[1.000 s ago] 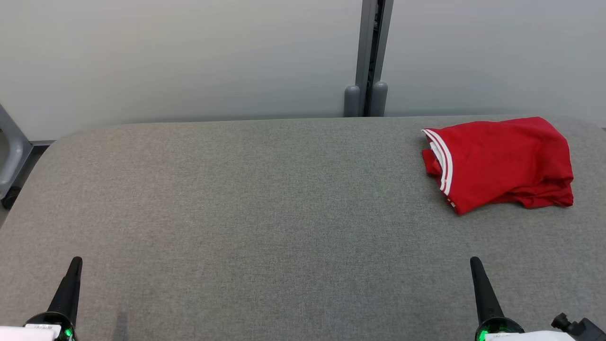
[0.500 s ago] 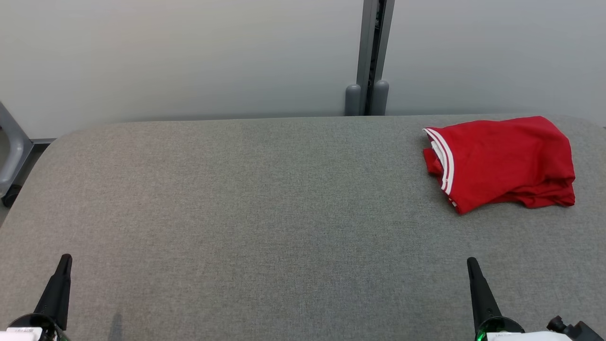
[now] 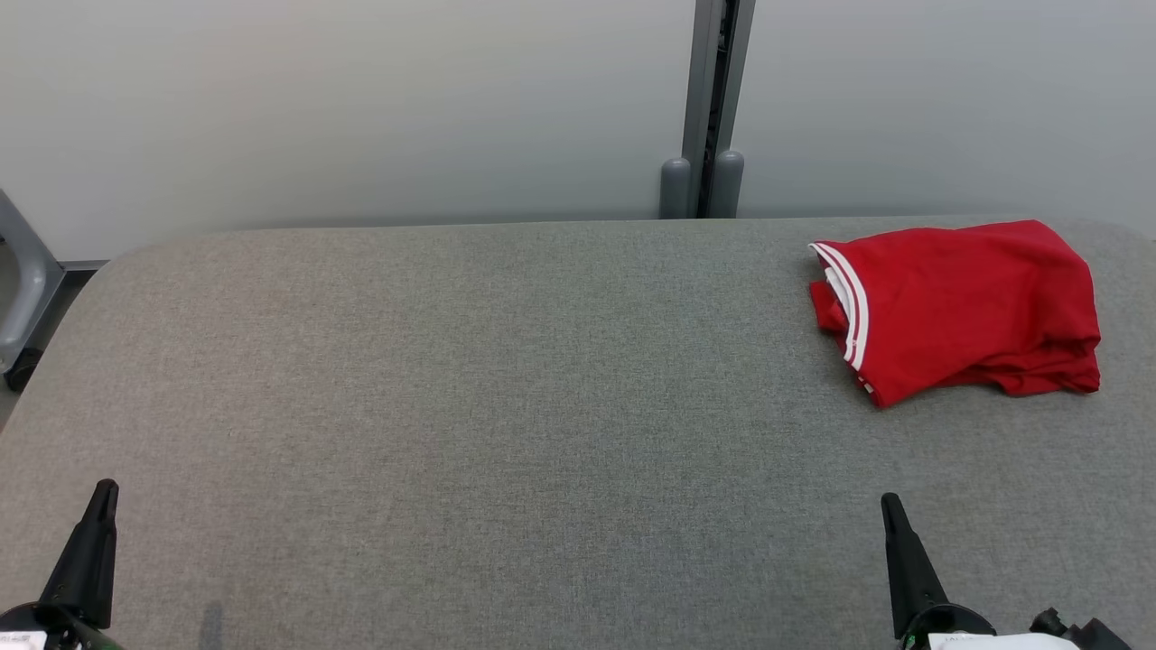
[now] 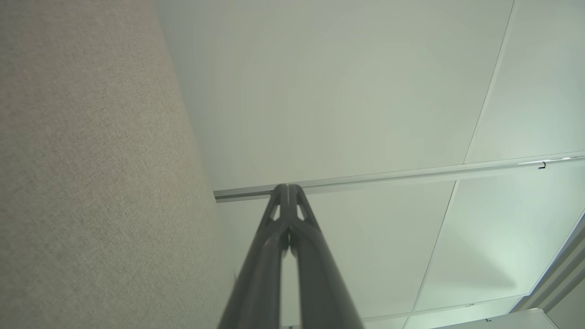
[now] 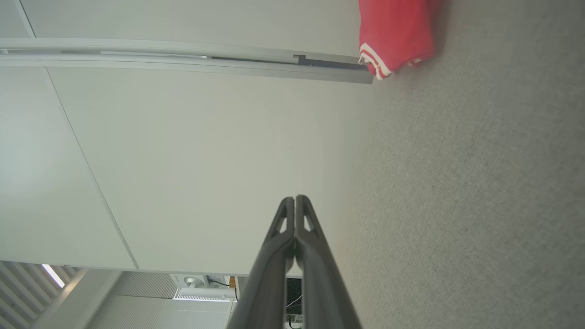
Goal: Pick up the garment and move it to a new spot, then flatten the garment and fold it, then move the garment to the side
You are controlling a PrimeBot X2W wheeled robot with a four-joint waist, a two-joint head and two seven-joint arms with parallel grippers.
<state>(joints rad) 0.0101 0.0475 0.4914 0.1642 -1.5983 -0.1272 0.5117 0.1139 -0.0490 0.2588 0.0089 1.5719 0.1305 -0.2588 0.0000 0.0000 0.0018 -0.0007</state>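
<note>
The left gripper [image 3: 102, 487] sits with its fingers pressed together, empty, well above the grey padded table [image 3: 506, 379]; the right gripper [image 3: 890, 499] is likewise closed on nothing; ahead of the right gripper and slightly to its right, well apart, lies the folded red garment [image 3: 966, 307]; beyond it stands the pale wall [image 3: 361, 108].
</note>
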